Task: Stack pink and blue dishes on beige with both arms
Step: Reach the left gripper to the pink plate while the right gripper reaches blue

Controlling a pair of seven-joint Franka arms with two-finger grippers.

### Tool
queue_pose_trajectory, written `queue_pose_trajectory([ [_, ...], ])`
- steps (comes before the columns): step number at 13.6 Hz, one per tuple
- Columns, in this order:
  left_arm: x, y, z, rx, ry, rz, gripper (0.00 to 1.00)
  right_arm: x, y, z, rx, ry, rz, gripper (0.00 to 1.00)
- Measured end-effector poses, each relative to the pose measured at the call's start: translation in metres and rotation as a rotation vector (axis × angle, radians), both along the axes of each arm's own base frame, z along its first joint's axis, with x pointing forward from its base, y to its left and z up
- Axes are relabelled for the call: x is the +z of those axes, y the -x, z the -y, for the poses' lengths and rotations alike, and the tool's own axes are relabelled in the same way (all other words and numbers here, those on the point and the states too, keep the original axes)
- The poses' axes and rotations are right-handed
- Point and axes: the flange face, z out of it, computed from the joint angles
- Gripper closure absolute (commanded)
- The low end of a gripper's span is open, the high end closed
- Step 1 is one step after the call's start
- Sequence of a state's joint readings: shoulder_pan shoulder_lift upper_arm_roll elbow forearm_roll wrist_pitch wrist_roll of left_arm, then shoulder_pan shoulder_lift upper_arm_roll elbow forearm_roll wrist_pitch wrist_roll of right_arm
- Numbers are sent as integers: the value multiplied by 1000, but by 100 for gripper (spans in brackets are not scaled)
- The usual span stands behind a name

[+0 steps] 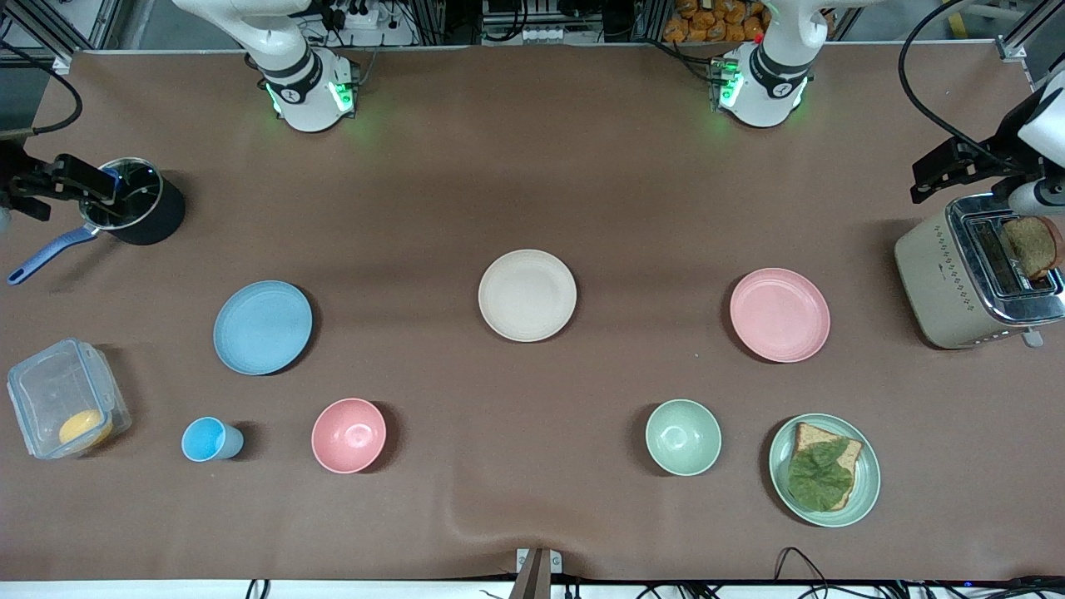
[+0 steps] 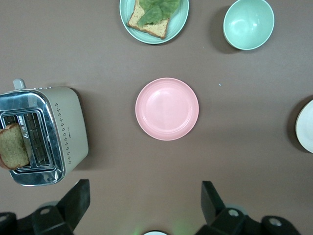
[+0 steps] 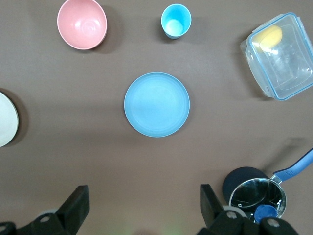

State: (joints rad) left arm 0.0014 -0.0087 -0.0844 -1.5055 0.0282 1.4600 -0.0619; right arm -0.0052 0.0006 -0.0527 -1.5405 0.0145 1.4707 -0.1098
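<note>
The beige plate lies bare at the middle of the table, with the blue plate toward the right arm's end and the pink plate toward the left arm's end, each well apart from it and a little nearer the front camera. All three are single flat matte plates of one size. They look light and stiff, probably plastic or fibre, so breakage seems unlikely, but the low profile leaves little to grab: the shallow rim is the likely hold, pinched at the edge with one finger slid under, and the smooth surface may slip.

The left gripper hangs with fingers spread wide over the bare cloth near the pink plate, holding nothing. The right gripper is likewise wide and empty over the cloth near the blue plate.

Around them stand one pink bowl, one green bowl, one blue cup, one green plate carrying bread and a leaf, one toaster, one saucepan and one clear lidded box.
</note>
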Motion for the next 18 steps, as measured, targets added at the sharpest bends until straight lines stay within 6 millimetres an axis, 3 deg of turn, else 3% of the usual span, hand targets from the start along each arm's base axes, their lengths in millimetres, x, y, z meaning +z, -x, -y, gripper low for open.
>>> queue_pose_trajectory([
  [5,-4,-1,-4,9,-1,-13,0,0,0,-1,2,0,-2,0],
  [8,-29,-9,-7,15,-3,-72,0,-1,0,-1,2,0,-6,0],
  [11,-92,-26,-13,24,-5,-172,0,-7,0,2,-2,-1,-30,0],
  [13,-142,-40,-26,46,0,-169,0,-23,10,5,-9,-6,-147,0],
  [15,-197,-43,-40,67,5,-148,0,-46,14,21,-39,-12,-258,0],
  [18,-276,-34,-53,86,11,-165,0,-104,-10,64,-53,-38,-320,0],
])
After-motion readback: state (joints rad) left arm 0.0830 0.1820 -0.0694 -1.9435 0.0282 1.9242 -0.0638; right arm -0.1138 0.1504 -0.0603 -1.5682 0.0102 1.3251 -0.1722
